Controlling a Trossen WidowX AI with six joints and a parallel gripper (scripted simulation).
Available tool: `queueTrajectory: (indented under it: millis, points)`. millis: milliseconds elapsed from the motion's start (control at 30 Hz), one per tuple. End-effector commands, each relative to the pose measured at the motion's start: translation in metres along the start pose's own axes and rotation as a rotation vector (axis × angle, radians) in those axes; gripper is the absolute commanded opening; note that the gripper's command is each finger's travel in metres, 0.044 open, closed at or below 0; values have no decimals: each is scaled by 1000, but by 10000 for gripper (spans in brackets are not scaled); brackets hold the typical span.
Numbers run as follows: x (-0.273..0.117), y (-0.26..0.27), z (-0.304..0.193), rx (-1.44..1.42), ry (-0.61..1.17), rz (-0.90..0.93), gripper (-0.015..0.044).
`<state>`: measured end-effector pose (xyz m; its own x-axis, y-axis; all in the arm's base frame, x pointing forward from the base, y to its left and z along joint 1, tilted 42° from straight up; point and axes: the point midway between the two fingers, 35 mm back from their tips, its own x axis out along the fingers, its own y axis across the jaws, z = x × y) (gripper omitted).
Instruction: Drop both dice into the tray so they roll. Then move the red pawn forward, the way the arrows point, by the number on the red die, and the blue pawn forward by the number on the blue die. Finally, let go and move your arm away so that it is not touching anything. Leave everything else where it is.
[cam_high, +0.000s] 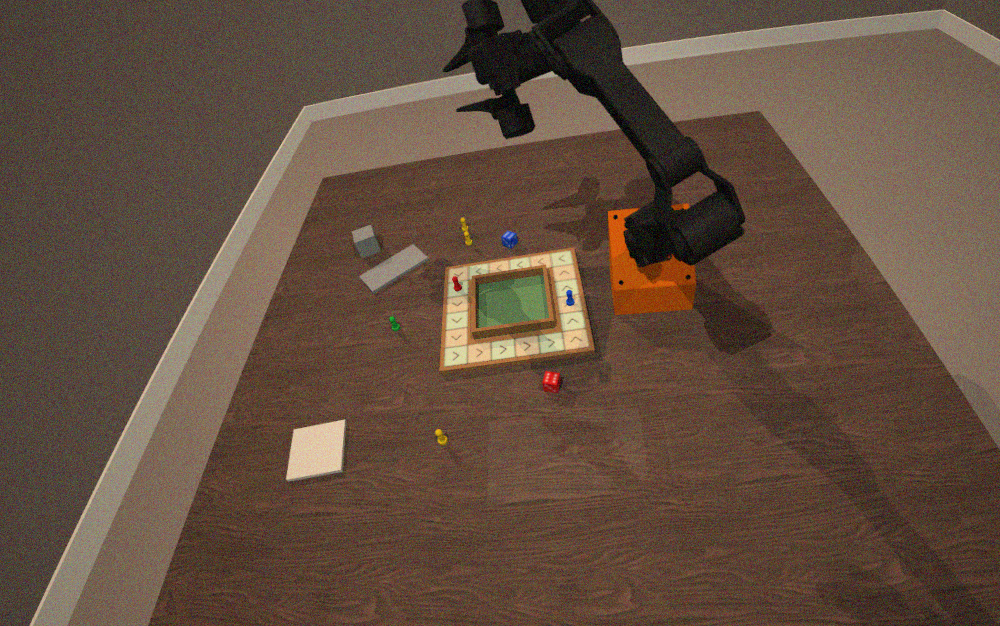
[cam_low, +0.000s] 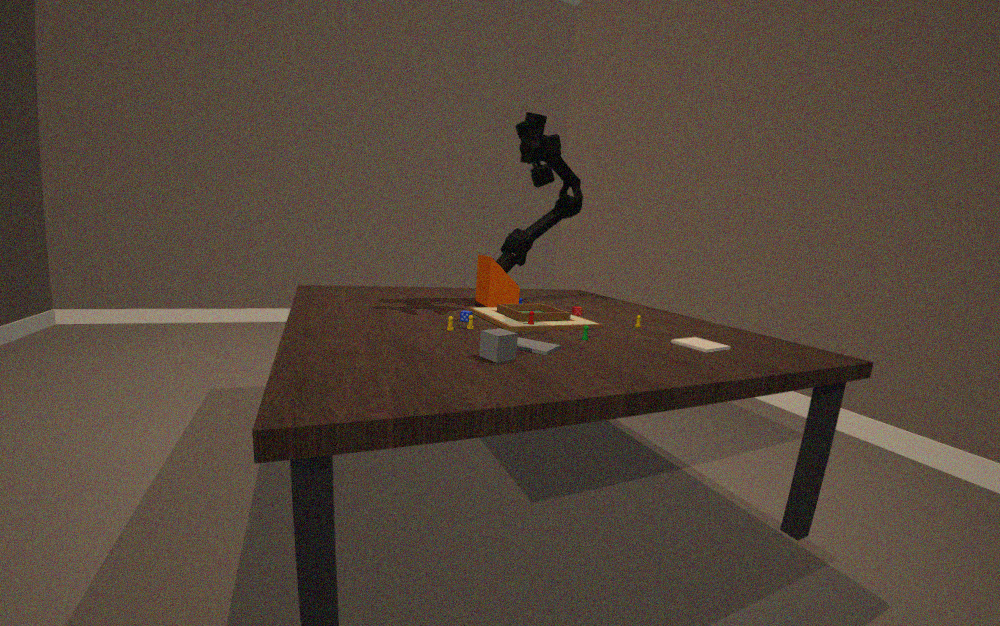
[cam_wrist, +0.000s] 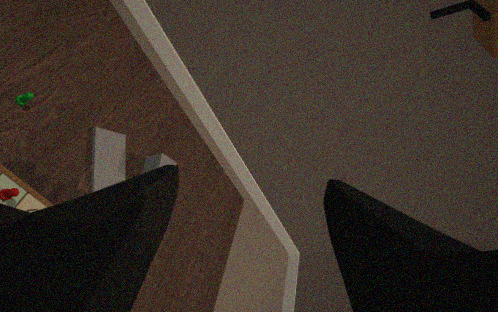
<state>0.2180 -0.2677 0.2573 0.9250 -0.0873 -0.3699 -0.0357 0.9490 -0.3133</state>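
My gripper (cam_high: 451, 90) (cam_wrist: 252, 184) is open and empty, high above the table beyond the board's back edge. The blue die (cam_high: 509, 239) (cam_low: 465, 315) lies on the table just behind the board (cam_high: 515, 347) (cam_low: 505, 318). The red die (cam_high: 551, 381) (cam_low: 577, 310) lies in front of the board, several pips on its upper face. The green-floored tray (cam_high: 512, 331) in the board's middle is empty. The red pawn (cam_high: 456, 284) (cam_low: 531, 318) (cam_wrist: 9, 193) stands on the left column near the back. The blue pawn (cam_high: 569, 298) stands on the right column.
Two yellow pawns (cam_high: 464, 223) (cam_high: 467, 238) stand left of the blue die, another (cam_high: 440, 437) nearer the front. A green pawn (cam_high: 394, 323) (cam_wrist: 24, 99), grey block (cam_high: 365, 241) (cam_low: 498, 345), grey slab (cam_high: 394, 268) (cam_wrist: 110, 155) and cream square (cam_high: 316, 450) are left. The orange base (cam_high: 652, 299) is right.
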Motion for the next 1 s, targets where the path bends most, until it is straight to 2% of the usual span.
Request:
queueTrajectory:
  millis: [0,233,433,633,800,867,967]
  points:
    - [43,59,16,218,25,186,275]
    - [83,162,38,513,168,457,275]
    - [90,251,44,729,390,630,275]
    - [73,336,39,885,673,724,275]
    - [44,398,27,965,936,728,275]
    - [30,419,20,984,1039,709,275]
    - [18,430,11,992,1098,693,275]
